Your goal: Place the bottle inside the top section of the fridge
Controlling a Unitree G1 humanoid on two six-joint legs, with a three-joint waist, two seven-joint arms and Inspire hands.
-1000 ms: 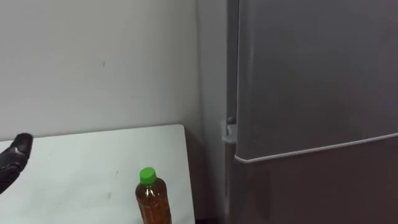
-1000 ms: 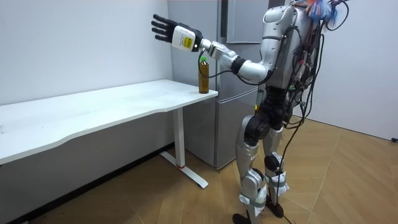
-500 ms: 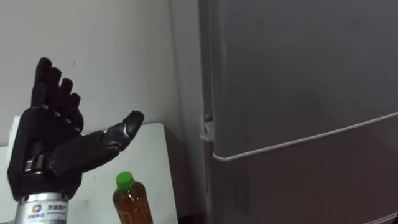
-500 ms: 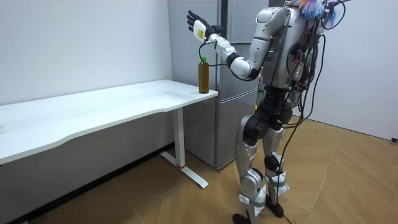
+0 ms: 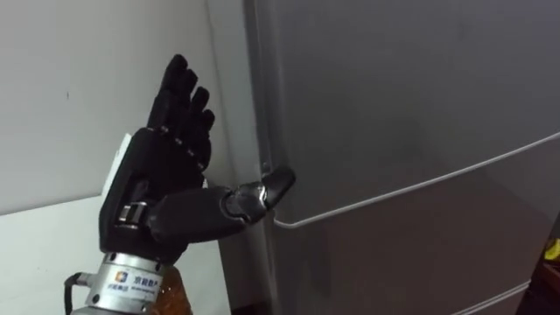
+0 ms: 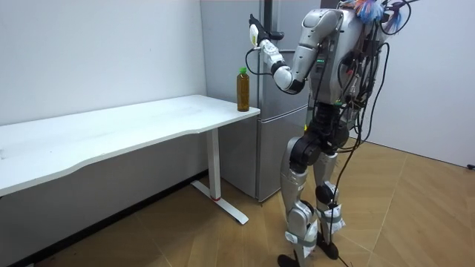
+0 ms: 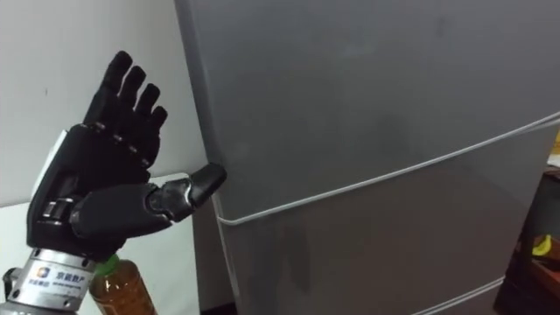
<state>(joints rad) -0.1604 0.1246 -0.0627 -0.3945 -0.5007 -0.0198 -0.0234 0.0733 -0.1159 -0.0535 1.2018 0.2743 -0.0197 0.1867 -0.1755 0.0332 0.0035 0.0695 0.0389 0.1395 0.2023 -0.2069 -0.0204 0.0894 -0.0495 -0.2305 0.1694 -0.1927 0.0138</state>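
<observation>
1. Left robot hand (image 5: 157,194): black, raised upright in front of the fridge's left edge, with the thumb side of the hand toward the camera. The fingers (image 5: 179,92) are straight and spread, pointing up, and the thumb (image 5: 258,191) sticks out sideways toward the fridge. The hand is open and holds nothing.
2. Thumb contact: the tip lies at the door edge, above the seam between the two doors. Whether it touches the metal cannot be told.
3. Bottle (image 7: 118,290): clear plastic with amber liquid and a green cap. It stands upright on the table, low in the eye views, just below the left robot hand's wrist and partly hidden by it. In the room view the bottle (image 6: 243,89) sits at the table's end corner nearest the fridge, apart from the hand above it.
4. Fridge (image 5: 394,96): tall, grey, two doors, both closed. The upper door (image 7: 367,87) meets the lower door (image 7: 376,245) along a pale seam (image 5: 420,181).
5. Table (image 6: 111,130): white top on white legs, set along the wall (image 5: 61,96), with its end just beside the fridge.
6. Robot stance, room view: upright on the wooden floor (image 6: 415,215), facing the fridge by the table's end, with its left arm lifted to the upper door's height.
</observation>
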